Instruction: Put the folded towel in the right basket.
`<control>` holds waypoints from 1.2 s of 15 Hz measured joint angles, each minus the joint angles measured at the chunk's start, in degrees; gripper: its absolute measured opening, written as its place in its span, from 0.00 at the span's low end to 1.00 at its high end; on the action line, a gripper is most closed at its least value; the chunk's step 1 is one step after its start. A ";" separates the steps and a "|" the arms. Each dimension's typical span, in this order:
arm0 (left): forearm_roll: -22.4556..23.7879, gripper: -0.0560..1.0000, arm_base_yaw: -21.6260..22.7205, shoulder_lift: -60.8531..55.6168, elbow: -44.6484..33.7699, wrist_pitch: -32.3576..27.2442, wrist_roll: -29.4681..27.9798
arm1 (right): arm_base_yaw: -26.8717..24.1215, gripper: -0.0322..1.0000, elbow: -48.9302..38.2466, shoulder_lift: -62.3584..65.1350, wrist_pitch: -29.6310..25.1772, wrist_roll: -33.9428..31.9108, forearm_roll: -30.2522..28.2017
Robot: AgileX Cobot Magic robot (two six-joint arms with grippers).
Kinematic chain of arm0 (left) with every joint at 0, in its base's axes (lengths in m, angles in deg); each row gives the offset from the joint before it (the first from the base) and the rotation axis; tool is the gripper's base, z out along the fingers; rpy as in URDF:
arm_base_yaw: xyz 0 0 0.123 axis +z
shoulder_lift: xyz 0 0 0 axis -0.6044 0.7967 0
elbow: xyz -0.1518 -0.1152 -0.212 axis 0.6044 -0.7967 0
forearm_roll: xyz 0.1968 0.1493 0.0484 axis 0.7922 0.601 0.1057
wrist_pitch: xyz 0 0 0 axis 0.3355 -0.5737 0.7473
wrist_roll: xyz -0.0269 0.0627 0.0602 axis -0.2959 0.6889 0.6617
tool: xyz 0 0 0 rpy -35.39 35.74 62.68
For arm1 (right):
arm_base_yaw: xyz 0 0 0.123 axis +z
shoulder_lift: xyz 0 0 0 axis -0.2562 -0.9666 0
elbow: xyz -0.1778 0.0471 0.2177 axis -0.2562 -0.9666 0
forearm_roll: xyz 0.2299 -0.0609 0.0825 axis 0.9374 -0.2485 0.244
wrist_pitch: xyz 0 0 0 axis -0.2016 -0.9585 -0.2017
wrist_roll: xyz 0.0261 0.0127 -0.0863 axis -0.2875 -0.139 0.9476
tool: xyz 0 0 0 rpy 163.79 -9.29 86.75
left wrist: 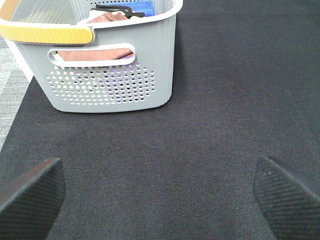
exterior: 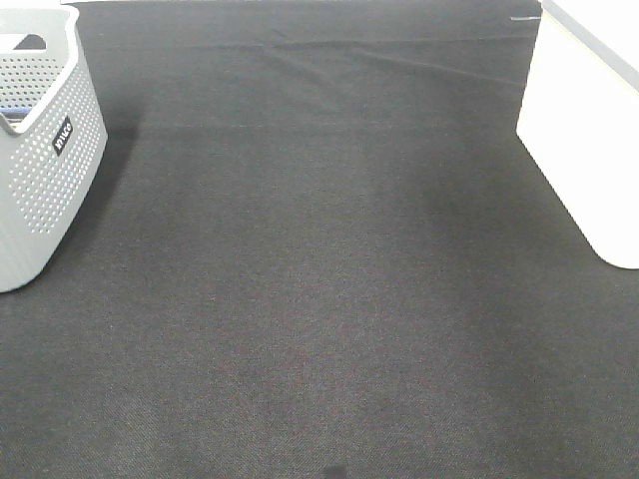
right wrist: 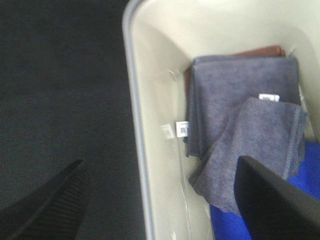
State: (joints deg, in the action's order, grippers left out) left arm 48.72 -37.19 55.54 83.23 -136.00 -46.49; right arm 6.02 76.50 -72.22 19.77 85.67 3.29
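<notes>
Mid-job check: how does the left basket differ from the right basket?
The left basket is grey with perforated walls; the right basket is white with solid walls. The left basket carries a black label; the right basket shows none here. Both stand on the dark mat and hold folded towels.

right basket (exterior: pixel 581 140) cropped at edge, brown towel (right wrist: pixel 262 51) mostly under grey towels (right wrist: pixel 235 95)

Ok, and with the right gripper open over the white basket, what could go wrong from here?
1. The right gripper straddles the rim of the white basket, one finger outside it; a sideways or downward move could knock the basket.
2. The top grey towel lies askew on the one beneath, and the inner finger hangs over it, so it might snag.
</notes>
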 joint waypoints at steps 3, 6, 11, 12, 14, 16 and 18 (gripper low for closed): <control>0.00 0.97 0.00 0.00 0.00 0.00 0.00 | 4.01 0.75 -1.15 5.79 0.00 0.00 -1.95; 0.00 0.97 0.00 0.00 0.00 0.00 0.00 | 6.19 0.75 -10.54 15.30 0.06 0.06 -3.27; 0.00 0.97 0.00 0.00 0.00 0.00 0.00 | 6.19 0.75 -42.91 36.33 0.11 1.03 -6.42; 0.00 0.97 0.00 0.00 0.00 0.00 0.00 | 6.19 0.75 -49.05 40.05 0.11 1.03 -6.59; 0.00 0.97 0.00 0.00 0.00 0.00 0.00 | 6.19 0.75 -62.62 47.78 0.17 1.32 -6.65; 0.00 0.97 0.00 0.00 0.00 0.00 0.00 | 6.19 0.75 -77.12 58.10 0.29 1.32 -6.76; 0.00 0.97 0.00 0.00 0.00 0.00 0.00 | 6.19 0.75 -86.46 66.75 0.86 1.32 -6.82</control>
State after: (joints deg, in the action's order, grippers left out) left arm 48.72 -37.19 55.54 83.23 -136.00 -46.49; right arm 12.21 -9.96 -5.47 20.63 86.99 -3.53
